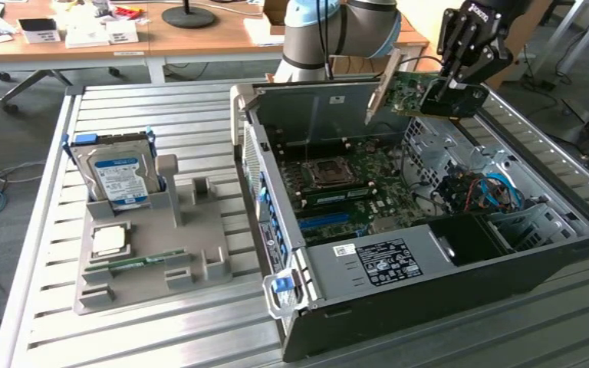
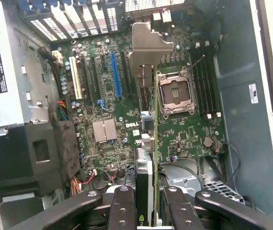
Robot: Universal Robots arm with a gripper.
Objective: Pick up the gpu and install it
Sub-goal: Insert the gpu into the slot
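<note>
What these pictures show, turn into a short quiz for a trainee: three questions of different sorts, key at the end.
1. True or false: the gripper holds the gpu above the open computer case.
2. Pick one: where does the hard drive stand? A, in the grey holder; B, inside the computer case; C, in the gripper.
3. Short answer: is the gpu seated in a slot on the motherboard?

Key: 1 true; 2 A; 3 no, it hangs in the air over the case.
</note>
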